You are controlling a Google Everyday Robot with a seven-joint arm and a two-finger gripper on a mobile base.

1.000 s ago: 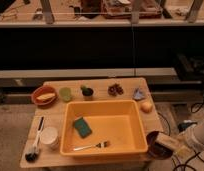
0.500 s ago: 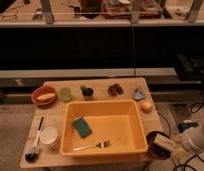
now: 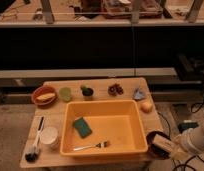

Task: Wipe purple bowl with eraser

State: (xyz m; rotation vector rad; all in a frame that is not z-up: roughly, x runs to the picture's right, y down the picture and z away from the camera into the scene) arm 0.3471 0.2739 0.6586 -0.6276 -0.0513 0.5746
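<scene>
Desk: wooden, carrying 1 large yellow tub in the middle.
Purple bowl: at the desk's front right corner, just beside the tub's right wall.
Eraser: tan top up, lying over the bowl's opening, inside its rim.
Gripper: low at the right, at the end of the white arm, which comes in from the right edge.
Fingers: clamped on the eraser.
Tub contents: 1 green sponge and 1 fork, apart.
Left side: orange bowl at the back, brush at the front.
</scene>
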